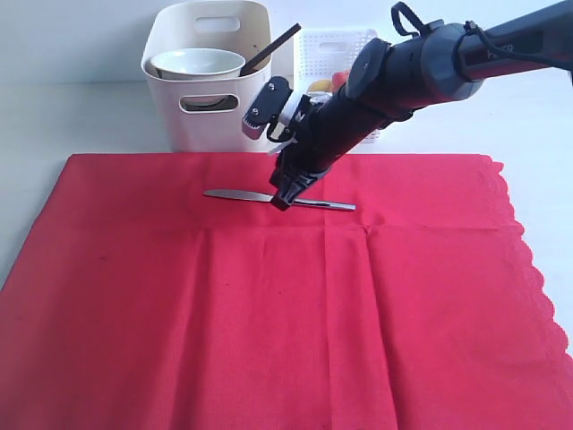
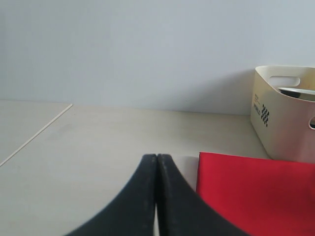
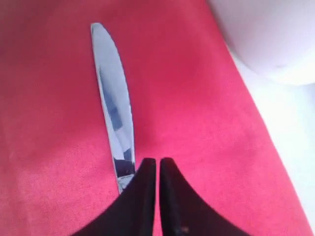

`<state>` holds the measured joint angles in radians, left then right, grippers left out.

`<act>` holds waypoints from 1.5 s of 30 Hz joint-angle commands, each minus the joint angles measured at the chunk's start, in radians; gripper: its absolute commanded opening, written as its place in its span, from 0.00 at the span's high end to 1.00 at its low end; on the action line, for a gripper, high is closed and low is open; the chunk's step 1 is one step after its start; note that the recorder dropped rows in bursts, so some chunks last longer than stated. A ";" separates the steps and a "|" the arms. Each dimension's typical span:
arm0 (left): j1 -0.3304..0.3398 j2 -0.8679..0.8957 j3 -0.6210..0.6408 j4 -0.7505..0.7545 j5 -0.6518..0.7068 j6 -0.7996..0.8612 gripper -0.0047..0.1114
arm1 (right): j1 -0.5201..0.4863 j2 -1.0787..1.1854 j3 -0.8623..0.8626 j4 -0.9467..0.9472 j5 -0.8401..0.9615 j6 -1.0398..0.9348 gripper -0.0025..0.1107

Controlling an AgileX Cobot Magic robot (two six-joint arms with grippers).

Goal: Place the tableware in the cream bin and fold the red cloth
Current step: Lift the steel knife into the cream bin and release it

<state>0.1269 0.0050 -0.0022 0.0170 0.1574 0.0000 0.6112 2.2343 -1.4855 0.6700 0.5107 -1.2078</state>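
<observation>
Only the left wrist view shows a dark checkered mark [image 2: 265,114] with print too small to read on the tall cream plastic bin [image 2: 283,128]. There the left gripper [image 2: 156,164] has its jaws pressed together. The exterior and left wrist views show the pale bowl [image 1: 197,61] inside the bin. The right gripper [image 3: 157,166], its jaws almost touching, meets the steel table knife [image 3: 114,103], which lies flat on the bright red cloth [image 1: 269,313].

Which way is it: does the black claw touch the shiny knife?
Cannot tell. In the right wrist view the table knife passes behind the right gripper, hiding any gap.
</observation>
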 commanded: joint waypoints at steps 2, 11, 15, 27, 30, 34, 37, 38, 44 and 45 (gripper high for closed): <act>0.002 -0.005 0.002 -0.006 -0.003 -0.007 0.95 | -0.001 -0.013 0.002 0.000 -0.034 0.061 0.70; 0.002 -0.005 0.002 -0.006 -0.003 -0.007 0.95 | -0.001 0.031 0.002 -0.005 -0.006 0.049 0.49; 0.002 -0.005 0.002 -0.006 -0.003 -0.007 0.95 | -0.001 0.039 0.002 -0.045 0.014 0.049 0.49; 0.002 -0.005 0.002 -0.006 -0.003 -0.007 0.95 | -0.001 0.052 0.002 -0.086 0.024 0.021 0.84; 0.002 -0.005 0.002 -0.006 -0.003 -0.007 0.95 | -0.001 0.052 0.002 -0.086 0.024 0.021 0.95; 0.002 -0.005 0.002 -0.006 -0.003 -0.007 0.95 | -0.001 0.052 0.002 -0.086 0.031 0.023 0.98; 0.002 -0.005 0.002 -0.006 -0.003 -0.007 0.95 | -0.001 0.021 0.002 -0.086 0.056 0.023 0.98; 0.002 -0.005 0.002 -0.006 -0.003 -0.007 0.95 | -0.001 0.002 0.002 -0.086 0.078 0.023 0.98; 0.002 -0.005 0.002 -0.006 -0.003 -0.007 0.95 | -0.001 -0.090 0.002 -0.078 0.172 0.026 0.98; 0.002 -0.005 0.002 -0.006 -0.003 -0.007 0.95 | -0.001 -0.095 0.002 -0.078 0.181 0.026 0.98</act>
<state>0.1269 0.0050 -0.0022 0.0170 0.1574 0.0000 0.6144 2.1668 -1.4862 0.5904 0.6637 -1.1769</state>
